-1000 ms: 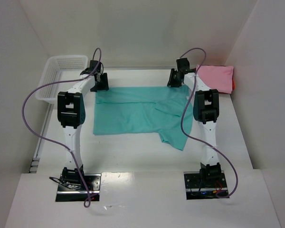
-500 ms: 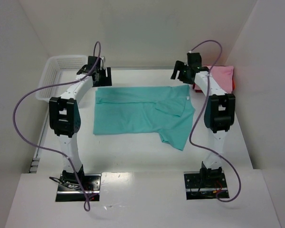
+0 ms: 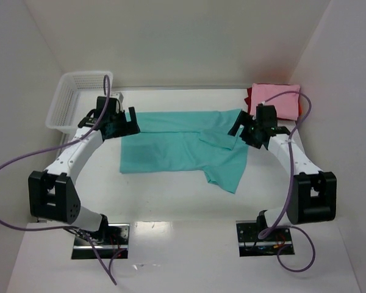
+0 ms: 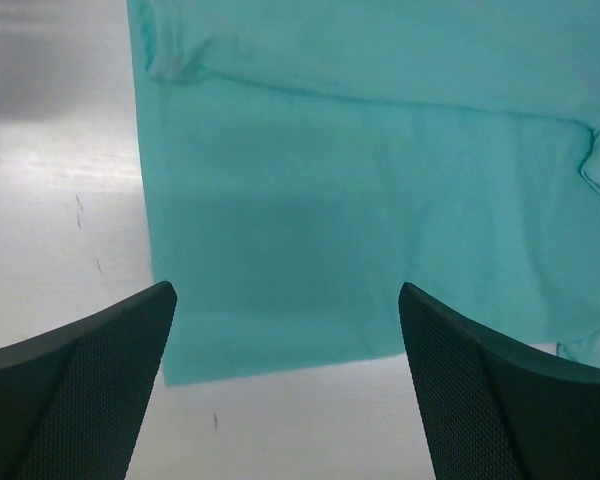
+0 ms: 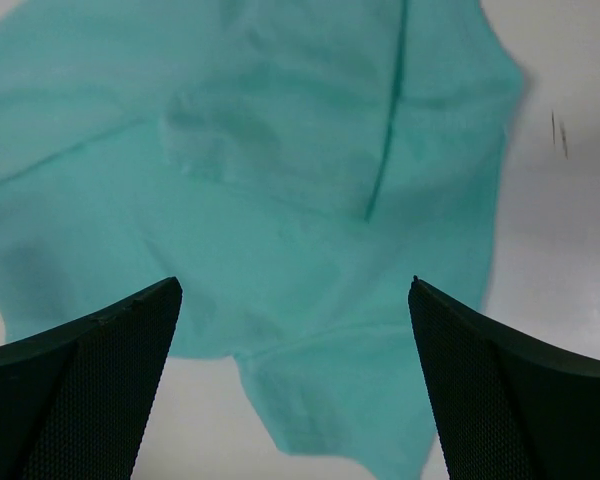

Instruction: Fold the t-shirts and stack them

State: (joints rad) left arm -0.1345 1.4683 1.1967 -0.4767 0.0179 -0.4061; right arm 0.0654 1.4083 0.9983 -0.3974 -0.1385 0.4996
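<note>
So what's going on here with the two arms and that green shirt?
Two robot arms are working on folding a teal t-shirt that lies spread on the table. It looks only partly folded, with one corner jutting out toward the near edge. The left gripper and the right gripper are raised above its left and right sides, both open and holding nothing. A folded pink shirt already lies on a red one at the far right, and a white basket sits at the far left.
</note>
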